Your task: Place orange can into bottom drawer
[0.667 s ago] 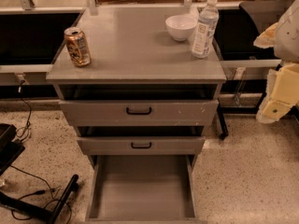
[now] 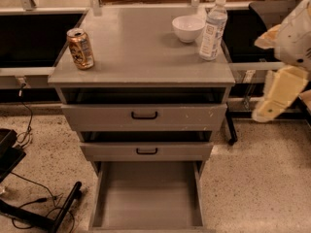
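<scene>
Three grey metal drawers are stacked in one cabinet, seen from above and in front. The top drawer (image 2: 144,115) and the middle drawer (image 2: 146,151) are shallow, each with one black handle, and each is pulled out slightly. The bottom drawer (image 2: 146,198), the lowest and deepest, is pulled far out from the cabinet's front, a plain wide grey tray with nothing in it.

One orange can (image 2: 80,48) stands upright on the cabinet's grey tabletop (image 2: 141,52), near its left edge and towards the front. The can is small, copper-orange and shiny, with a silver top and white and dark marks on its label.

One white bowl (image 2: 188,28) sits at the back right of the tabletop. One clear plastic bottle (image 2: 213,29) with a white cap and a pale label stands just beside the bowl, closer to the cabinet's right edge.

One gripper (image 2: 282,89), cream and pale yellow, hangs in the air to the right of the cabinet, well apart from the can and holding nothing. It is released, not clenched.

Black cables (image 2: 36,203) lie on the speckled floor to the cabinet's lower left.
</scene>
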`<state>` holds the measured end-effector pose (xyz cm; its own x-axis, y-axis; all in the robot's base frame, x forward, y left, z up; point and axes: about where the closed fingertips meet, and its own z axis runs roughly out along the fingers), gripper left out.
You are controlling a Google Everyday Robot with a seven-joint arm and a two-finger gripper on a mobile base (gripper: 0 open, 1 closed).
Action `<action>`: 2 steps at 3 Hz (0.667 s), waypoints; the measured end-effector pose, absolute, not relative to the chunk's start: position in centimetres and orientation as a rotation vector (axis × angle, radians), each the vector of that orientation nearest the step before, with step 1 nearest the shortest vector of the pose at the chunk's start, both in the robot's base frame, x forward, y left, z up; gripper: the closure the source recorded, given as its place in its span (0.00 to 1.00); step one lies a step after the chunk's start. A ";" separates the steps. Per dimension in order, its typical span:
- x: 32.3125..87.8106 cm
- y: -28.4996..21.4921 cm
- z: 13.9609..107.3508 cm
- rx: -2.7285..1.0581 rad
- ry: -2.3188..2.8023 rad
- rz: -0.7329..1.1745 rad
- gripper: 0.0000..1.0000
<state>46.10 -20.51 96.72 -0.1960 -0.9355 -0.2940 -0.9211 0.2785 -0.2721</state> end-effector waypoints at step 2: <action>56.2 -12.1 94.0 -1.490 1.766 0.282 0.00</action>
<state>56.17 -12.09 94.05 0.0047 -0.7311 -0.6822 -0.9070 0.2841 -0.3108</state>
